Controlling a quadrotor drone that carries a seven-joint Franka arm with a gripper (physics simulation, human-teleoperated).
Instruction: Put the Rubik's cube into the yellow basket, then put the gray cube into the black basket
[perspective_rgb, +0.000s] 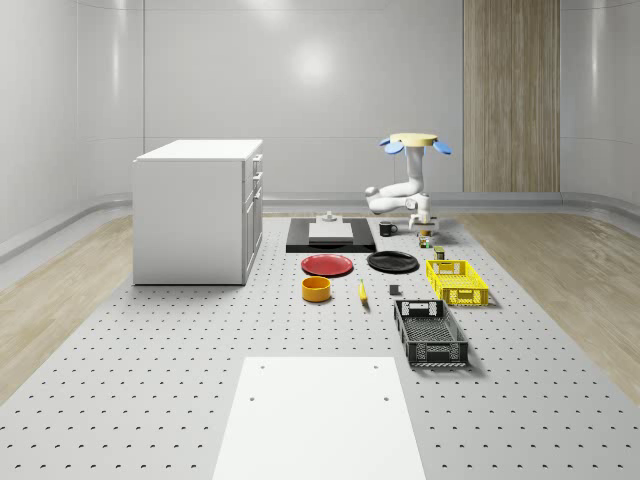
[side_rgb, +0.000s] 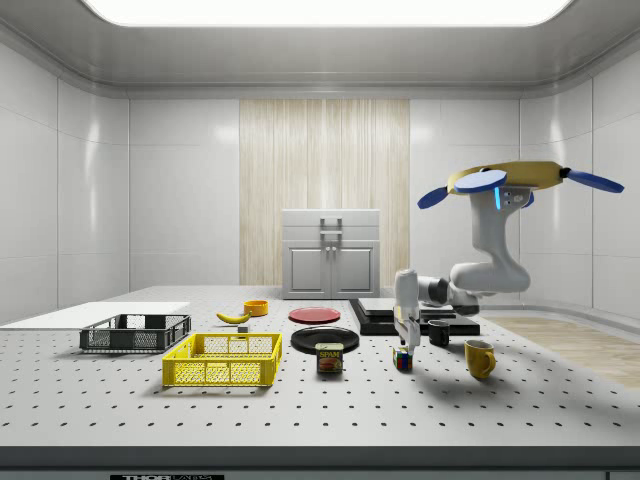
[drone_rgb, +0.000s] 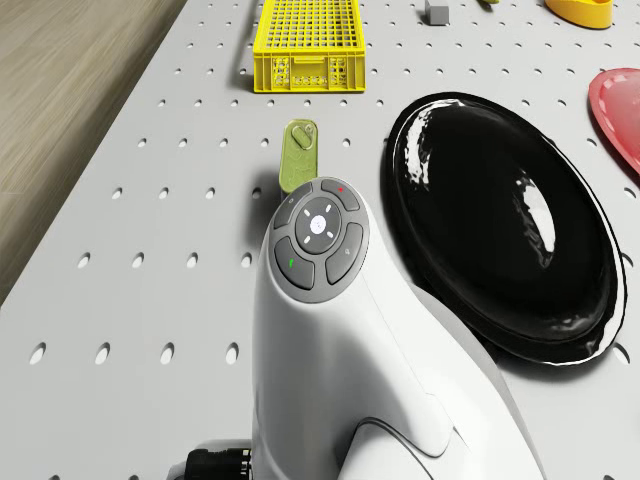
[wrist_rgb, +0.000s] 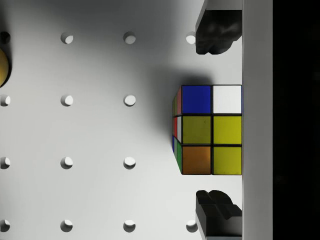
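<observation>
The Rubik's cube (wrist_rgb: 210, 130) sits on the perforated table, and my gripper (wrist_rgb: 216, 122) hangs open straight above it, one dark finger (wrist_rgb: 215, 32) off each of two opposite sides, not touching. In the side view the gripper (side_rgb: 404, 338) is just over the cube (side_rgb: 402, 359). The drone (perspective_rgb: 417, 143) hovers over the table's far right part, arm bent downward. The yellow basket (perspective_rgb: 457, 281) stands nearer the front, the black basket (perspective_rgb: 430, 333) nearer still. A small gray cube (perspective_rgb: 395, 291) lies between the banana and the yellow basket.
A can (side_rgb: 329, 358) stands between the Rubik's cube and the yellow basket (side_rgb: 224, 360). A yellow mug (side_rgb: 479, 357), dark mug (perspective_rgb: 387, 228), black plate (perspective_rgb: 392, 261), red plate (perspective_rgb: 327, 264), orange bowl (perspective_rgb: 316, 288) and banana (perspective_rgb: 362, 291) are nearby. A white cabinet (perspective_rgb: 200, 210) stands left.
</observation>
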